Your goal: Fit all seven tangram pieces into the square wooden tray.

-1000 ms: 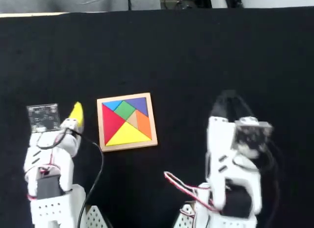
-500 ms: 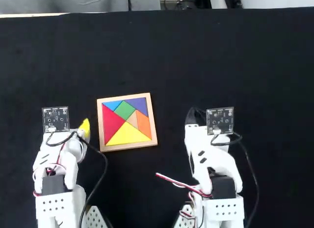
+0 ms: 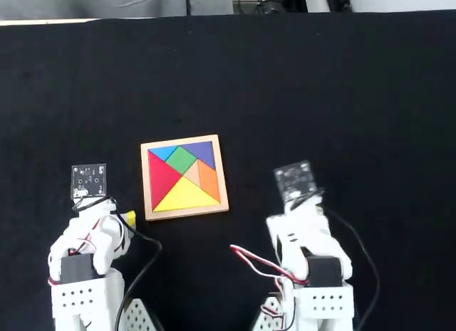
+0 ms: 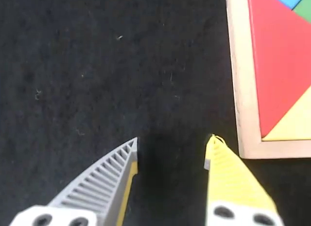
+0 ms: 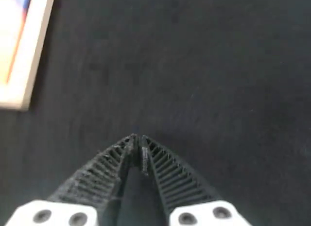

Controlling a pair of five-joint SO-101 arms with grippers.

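- On the counter [image 3: 320, 82]: tray [image 3: 187, 211] full of pieces [image 3: 165, 180], between both arms.
- Left gripper [image 4: 173, 142]: tucked by base, spread wide, empty.
- Right gripper [image 5: 137, 138]: same pose, tips pressed together, empty.

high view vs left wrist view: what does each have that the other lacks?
High view, not left wrist: the whole square wooden tray filled edge to edge, including the purple piece, orange piece and tan piece, plus the right arm.
Left wrist, not high: the left gripper close up, grey and yellow jaws standing apart over bare black cloth, empty, beside the tray's corner.
Both: the red triangle, the yellow triangle, the tray's rim and the cloth.
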